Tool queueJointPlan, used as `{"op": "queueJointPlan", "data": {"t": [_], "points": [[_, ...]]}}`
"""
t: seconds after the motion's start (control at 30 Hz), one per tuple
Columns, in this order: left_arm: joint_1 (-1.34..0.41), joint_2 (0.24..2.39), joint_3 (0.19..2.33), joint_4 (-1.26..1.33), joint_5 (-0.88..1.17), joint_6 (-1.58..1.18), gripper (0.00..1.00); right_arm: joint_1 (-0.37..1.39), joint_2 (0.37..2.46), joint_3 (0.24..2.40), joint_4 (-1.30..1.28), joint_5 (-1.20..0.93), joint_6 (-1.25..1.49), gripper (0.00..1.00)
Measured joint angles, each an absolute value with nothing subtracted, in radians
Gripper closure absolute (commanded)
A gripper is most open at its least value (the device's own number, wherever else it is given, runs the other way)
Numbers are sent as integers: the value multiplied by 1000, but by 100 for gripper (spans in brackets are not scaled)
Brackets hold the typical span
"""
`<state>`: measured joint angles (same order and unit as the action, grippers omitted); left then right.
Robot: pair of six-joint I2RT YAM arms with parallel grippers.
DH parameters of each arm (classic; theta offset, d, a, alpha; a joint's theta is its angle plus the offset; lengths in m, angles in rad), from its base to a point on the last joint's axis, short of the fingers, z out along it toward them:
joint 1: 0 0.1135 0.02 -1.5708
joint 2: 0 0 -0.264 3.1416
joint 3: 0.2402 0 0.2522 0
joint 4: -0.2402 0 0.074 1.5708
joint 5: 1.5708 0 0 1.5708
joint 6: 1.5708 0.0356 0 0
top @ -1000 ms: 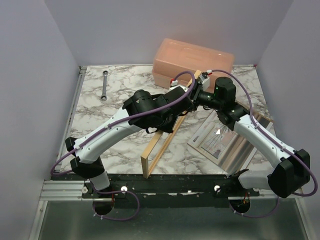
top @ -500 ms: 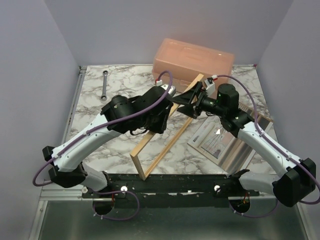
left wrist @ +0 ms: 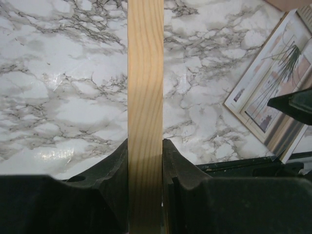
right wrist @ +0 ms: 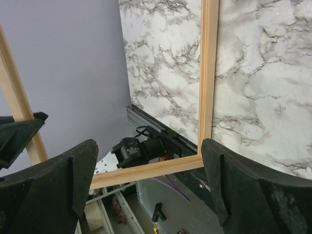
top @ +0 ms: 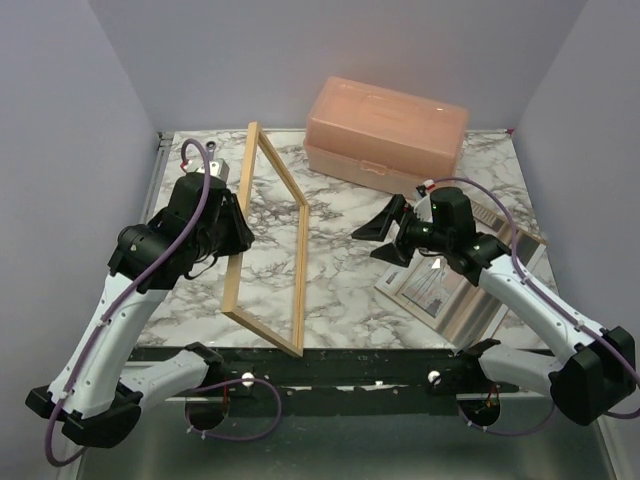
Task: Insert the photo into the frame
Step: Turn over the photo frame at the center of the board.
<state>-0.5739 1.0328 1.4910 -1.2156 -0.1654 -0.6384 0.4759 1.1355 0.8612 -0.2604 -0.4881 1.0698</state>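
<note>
The frame (top: pixel 300 262) is a thin light-wood rectangle, held tilted on edge over the left half of the table. My left gripper (top: pixel 230 226) is shut on its left rail; in the left wrist view the rail (left wrist: pixel 145 87) runs up between the jaws of that gripper (left wrist: pixel 145 161). My right gripper (top: pixel 386 232) is open and empty, right of the frame and apart from it. Its view shows the frame's corner (right wrist: pixel 207 97) beyond the open gripper (right wrist: pixel 151 183). The photo (top: pixel 436 286), a plant by a window, lies face up at the right and also shows in the left wrist view (left wrist: pixel 273 90).
A peach plastic box (top: pixel 386 130) stands at the back, right of centre. The photo rests on a larger flat panel (top: pixel 500 300) near the table's right edge. The frame's near corner reaches the table's front edge (top: pixel 330 356).
My left gripper has swung the frame from the centre to the left side of the table. My right gripper has come off the frame's far end and moved down and right.
</note>
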Motion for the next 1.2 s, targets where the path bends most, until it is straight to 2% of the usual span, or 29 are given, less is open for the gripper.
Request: {"op": "queueJointPlan", "data": {"t": [0.27,0.57,0.9,1.2], "points": [[-382,970,1333,-1039,6,-624,100,476,1099,840,-305,-467,1036,4],[-266,962,1229,-915,144,-582,100,476,1079,804,-376,-418,982,3],[-210,979,1070,-816,199,-565,100,476,1058,794,-466,-332,902,3],[-210,1079,934,-783,183,-533,100,476,1058,774,-508,-275,855,3]]}}
